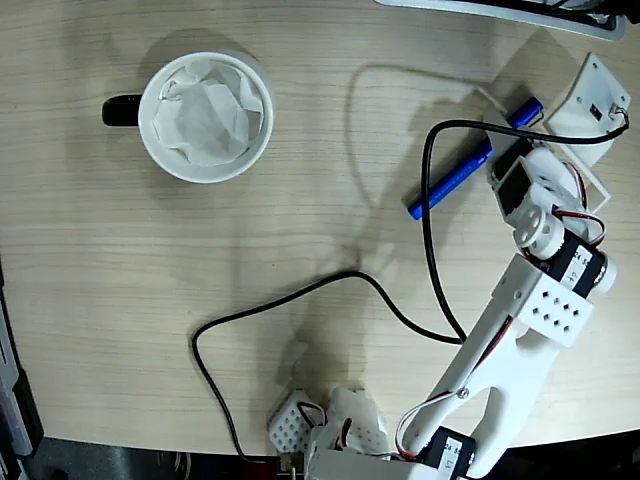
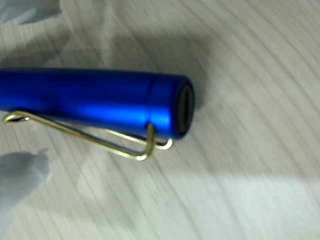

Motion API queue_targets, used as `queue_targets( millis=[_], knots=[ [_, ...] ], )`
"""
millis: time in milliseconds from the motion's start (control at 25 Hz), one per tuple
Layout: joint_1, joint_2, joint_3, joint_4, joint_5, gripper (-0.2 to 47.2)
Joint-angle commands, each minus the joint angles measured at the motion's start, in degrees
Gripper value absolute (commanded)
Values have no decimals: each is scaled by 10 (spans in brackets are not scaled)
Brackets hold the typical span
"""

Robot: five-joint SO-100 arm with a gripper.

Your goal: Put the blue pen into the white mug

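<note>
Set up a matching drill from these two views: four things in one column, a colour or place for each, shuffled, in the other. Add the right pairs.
Things:
1. blue pen
2. white mug
3. black cable
4. pen clip

Descriptions:
A. upper left of the fixed view, paper inside
B. gold-toned wire, seen close in the wrist view
C. lying flat beside the arm's head, upper right of the fixed view
D. loops across the table's middle

Pairs: 1-C, 2-A, 3-D, 4-B

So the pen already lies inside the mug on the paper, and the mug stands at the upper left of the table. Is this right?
Not quite. The pen is not in the mug; the fixed view shows it lying on the table at the upper right, beside the arm's gripper end, far from the mug. The mug does stand at the upper left, and it holds only crumpled paper.
</note>
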Motion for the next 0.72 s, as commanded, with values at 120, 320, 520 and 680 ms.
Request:
queue_targets(
  millis=[120, 320, 520, 680],
  knots=[
    [11, 7, -13, -8, -2, 140],
    [11, 1, -12, -10, -1, 121],
    [11, 1, -12, -10, 0, 99],
    [11, 1, -12, -10, 0, 27]
  ],
)
